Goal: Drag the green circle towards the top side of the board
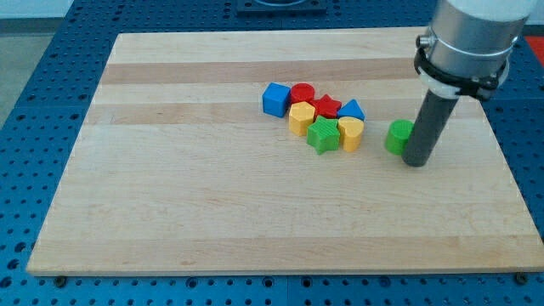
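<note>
The green circle (397,136) sits on the wooden board (212,204) at the view's right of centre, apart from the other blocks. My tip (416,162) stands right beside it, touching or nearly touching its right and lower side. The rod partly hides the circle's right edge.
A tight cluster lies to the circle's left: a blue cube (274,99), a red circle (302,93), a red star (328,106), a blue triangle (352,110), a yellow hexagon (301,119), a green star (323,135) and a yellow heart (350,133). The board's right edge (510,170) is near.
</note>
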`<control>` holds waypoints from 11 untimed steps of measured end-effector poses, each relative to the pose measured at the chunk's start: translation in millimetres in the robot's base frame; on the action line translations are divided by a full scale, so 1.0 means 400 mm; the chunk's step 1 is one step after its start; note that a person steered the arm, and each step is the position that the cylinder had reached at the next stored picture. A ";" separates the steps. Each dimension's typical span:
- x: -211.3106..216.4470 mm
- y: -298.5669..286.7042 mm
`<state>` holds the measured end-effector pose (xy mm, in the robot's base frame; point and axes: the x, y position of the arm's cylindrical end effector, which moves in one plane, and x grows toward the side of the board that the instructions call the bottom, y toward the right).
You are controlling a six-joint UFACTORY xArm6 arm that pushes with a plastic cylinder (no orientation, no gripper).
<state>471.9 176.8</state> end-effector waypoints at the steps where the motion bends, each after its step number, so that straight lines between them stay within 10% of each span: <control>1: -0.043 0.035; 5: 0.014 -0.029; 11: -0.222 -0.048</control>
